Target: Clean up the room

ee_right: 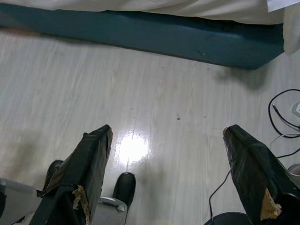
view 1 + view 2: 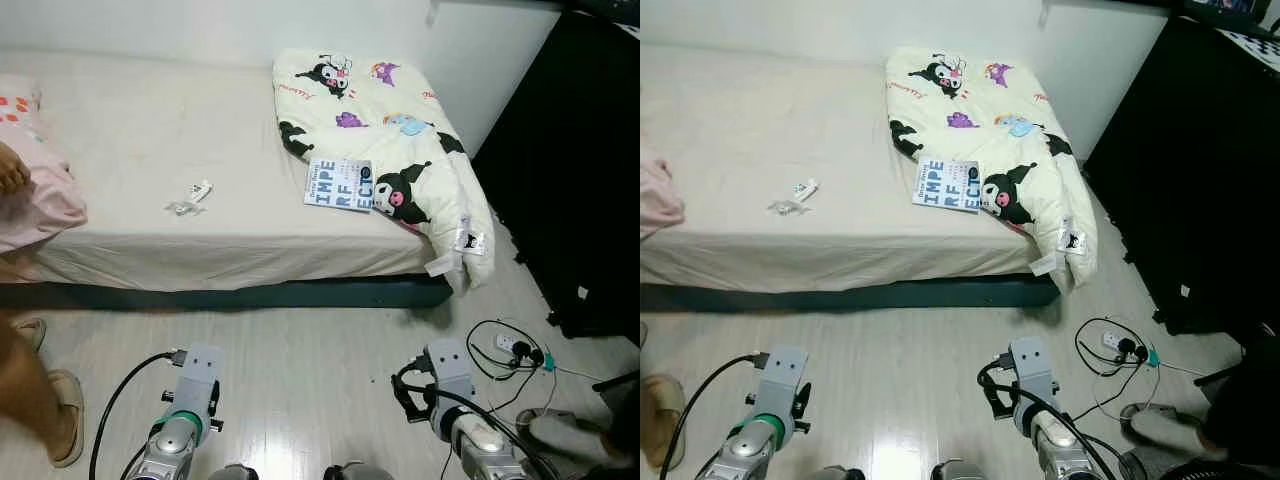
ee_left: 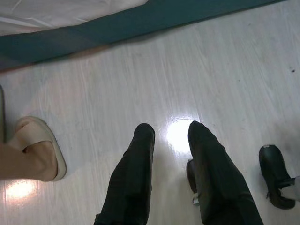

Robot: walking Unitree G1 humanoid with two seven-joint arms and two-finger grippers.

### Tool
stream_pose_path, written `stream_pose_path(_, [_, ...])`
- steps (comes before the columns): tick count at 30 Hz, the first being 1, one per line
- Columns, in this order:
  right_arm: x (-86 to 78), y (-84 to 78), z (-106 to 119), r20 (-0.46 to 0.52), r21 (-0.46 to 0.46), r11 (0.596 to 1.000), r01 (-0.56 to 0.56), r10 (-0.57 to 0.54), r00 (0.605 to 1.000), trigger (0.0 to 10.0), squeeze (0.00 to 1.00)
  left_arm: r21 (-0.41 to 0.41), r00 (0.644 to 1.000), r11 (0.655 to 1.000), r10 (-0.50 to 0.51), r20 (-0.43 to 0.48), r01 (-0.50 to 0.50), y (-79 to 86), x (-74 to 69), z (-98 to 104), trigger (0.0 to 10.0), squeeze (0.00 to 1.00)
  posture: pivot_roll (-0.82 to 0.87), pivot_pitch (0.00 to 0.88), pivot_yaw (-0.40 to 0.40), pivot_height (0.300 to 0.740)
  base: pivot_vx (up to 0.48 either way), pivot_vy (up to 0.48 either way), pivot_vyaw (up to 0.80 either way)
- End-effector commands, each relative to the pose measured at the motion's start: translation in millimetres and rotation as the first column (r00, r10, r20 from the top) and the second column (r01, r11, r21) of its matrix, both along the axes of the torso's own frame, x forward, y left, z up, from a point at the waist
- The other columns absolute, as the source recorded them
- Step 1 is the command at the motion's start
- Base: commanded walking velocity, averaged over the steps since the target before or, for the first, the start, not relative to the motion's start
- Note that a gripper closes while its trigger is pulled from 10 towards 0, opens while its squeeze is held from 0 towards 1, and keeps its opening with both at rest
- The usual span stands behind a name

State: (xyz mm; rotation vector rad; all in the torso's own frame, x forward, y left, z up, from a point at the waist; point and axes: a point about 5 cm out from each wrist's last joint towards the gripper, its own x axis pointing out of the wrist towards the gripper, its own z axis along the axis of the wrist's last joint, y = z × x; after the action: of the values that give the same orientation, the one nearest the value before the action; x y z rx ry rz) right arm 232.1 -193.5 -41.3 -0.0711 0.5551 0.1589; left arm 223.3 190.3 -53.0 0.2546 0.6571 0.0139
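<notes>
Apparently we have hardly started: the bed carries a small wrapper left of middle, a booklet near its front edge, and a crumpled cartoon blanket spilling off the right corner. The booklet lies flat, its long axis running left to right, slightly skewed. Cables sprawl on the floor at right. Our left tool hangs over bare floor, fingers slightly parted and empty; our right tool is spread wide, also empty.
</notes>
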Motion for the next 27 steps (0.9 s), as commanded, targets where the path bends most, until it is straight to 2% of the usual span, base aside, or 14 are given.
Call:
stream_pose_path(1, [-0.1,-8.1,1,0.003,-0.008,0.999,0.035,-0.035,0.999,10.0,0.0,-0.007,1.0,1.0,-0.02,-0.009,0.02,-0.7,-3.6,-2,10.0,0.0,-0.08,0.0,-0.032,0.74,0.0,0.0,0.0])
stream_pose_path(7, [4.1,-9.9,4,0.015,0.0,0.998,0.057,-0.057,0.998,10.0,0.0,-0.001,1.0,1.0,-0.03,-0.008,0.03,1.9,-3.1,-2,10.0,0.0,-0.07,0.0,-0.035,0.74,0.0,0.0,0.0])
stream_pose_path(18, [8.0,5.6,4,0.012,0.01,0.999,-0.04,0.039,0.999,10.0,0.0,0.006,0.999,0.999,-0.036,0.004,0.036,-1.4,-0.8,0,10.0,0.0,-0.02,0.0,-0.065,0.74,0.0,0.0,0.0])
stream_pose_path(27, [8.0,7.1,4,0.018,0.005,0.999,-0.038,0.038,0.999,10.0,0.0,-0.01,0.999,0.999,-0.044,0.02,0.044,-3.3,-2.2,0,10.0,0.0,-0.04,0.0,-0.044,0.74,0.0,0.0,0.0])
